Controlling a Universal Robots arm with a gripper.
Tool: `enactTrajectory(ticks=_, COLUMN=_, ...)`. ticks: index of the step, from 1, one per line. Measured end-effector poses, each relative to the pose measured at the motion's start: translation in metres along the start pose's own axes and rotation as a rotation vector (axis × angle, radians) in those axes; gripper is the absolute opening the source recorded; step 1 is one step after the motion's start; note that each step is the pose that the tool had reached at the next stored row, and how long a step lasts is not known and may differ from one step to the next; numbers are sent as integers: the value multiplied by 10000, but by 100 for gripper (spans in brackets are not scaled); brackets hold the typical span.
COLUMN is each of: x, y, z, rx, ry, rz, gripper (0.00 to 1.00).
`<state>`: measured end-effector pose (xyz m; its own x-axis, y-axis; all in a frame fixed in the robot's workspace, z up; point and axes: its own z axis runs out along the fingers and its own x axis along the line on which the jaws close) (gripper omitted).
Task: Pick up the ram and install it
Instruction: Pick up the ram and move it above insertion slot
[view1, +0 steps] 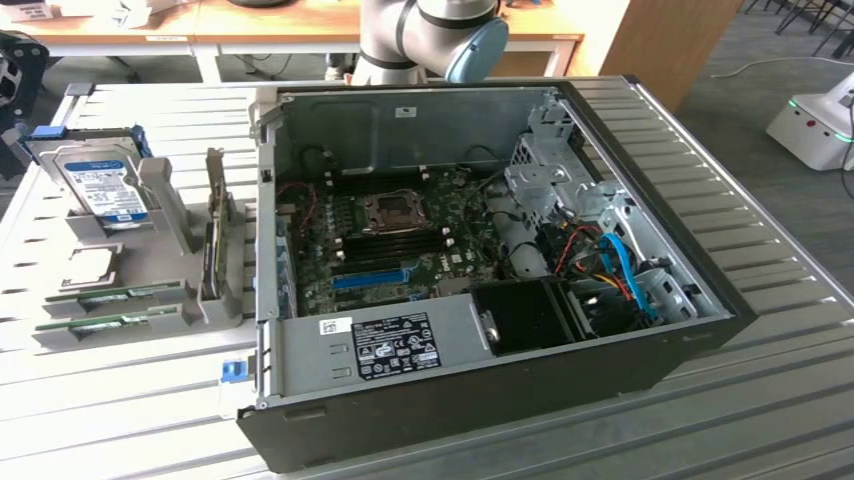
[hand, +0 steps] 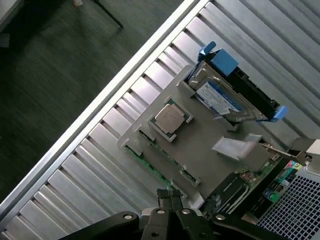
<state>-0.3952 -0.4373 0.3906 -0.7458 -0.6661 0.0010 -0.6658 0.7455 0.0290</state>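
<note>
Work had hardly begun, I think: the ram (view1: 127, 295) lay in its grey holder (view1: 171, 195) beside the computer case (view1: 534, 390), not picked up, while the gripper (hand: 169, 194) hung over it, pinched shut and holding nothing.

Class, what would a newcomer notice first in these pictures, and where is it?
The open case fills the exterior view's middle, motherboard bared. At that view's left a grey holder carries a drive and ram. In the wrist view the shut tool hangs near the ram.
</note>
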Motion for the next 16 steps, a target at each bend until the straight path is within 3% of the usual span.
enactTrajectory(ticks=16, x=0, y=0, z=0, rx=12, ry=84, rz=-2642, gripper=11)
